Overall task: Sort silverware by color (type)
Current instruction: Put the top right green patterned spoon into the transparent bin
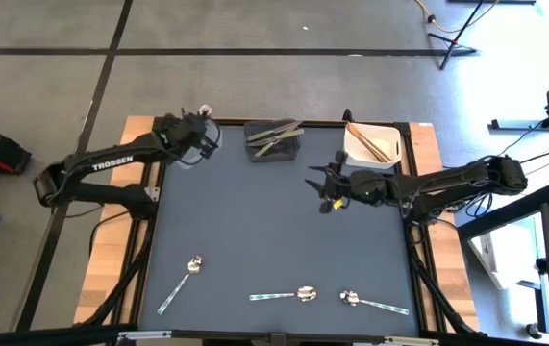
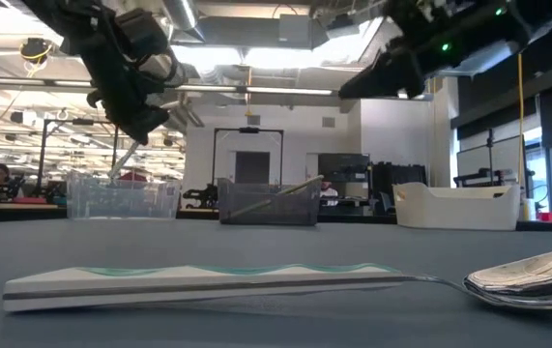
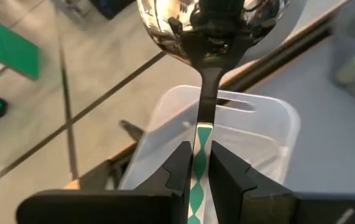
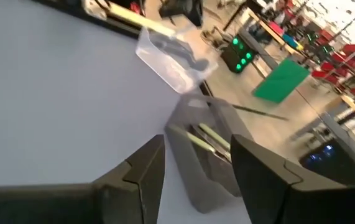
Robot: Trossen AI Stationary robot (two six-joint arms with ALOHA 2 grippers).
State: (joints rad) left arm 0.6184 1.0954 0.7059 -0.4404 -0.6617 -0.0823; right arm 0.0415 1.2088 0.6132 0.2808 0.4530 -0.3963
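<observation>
My left gripper [image 1: 197, 133] is at the table's far left corner, shut on a silver spoon [image 3: 211, 37] with a green-and-white patterned handle, above a clear bin [image 3: 239, 134]. My right gripper [image 1: 324, 185] hovers open and empty right of the table's middle, near the white bin [image 1: 370, 144]; its spread fingers also show in its wrist view [image 4: 196, 171]. Three more silver spoons lie flat near the table's near edge: one at the left [image 1: 180, 284], one in the middle [image 1: 284, 294], one at the right [image 1: 375, 304]. Olive-green pieces lie in the grey middle bin [image 1: 274, 139]. Copper-orange sticks [image 1: 368, 140] lie in the white bin. My left gripper pinches the spoon's patterned handle [image 3: 200, 155] between its two fingers. The spoon runs along the fingers, its bowl [image 3: 214, 22] out past the fingertips toward the table's far edge. The spoon is lifted clear, over the clear bin, its bowl beyond the bin's far rim.
The three bins stand in a row along the far edge: clear [image 2: 121, 198], grey [image 2: 268, 203], white [image 2: 459, 208]. The dark mat [image 1: 274, 231] between bins and spoons is bare. Floor and a cable stand lie beyond the far edge.
</observation>
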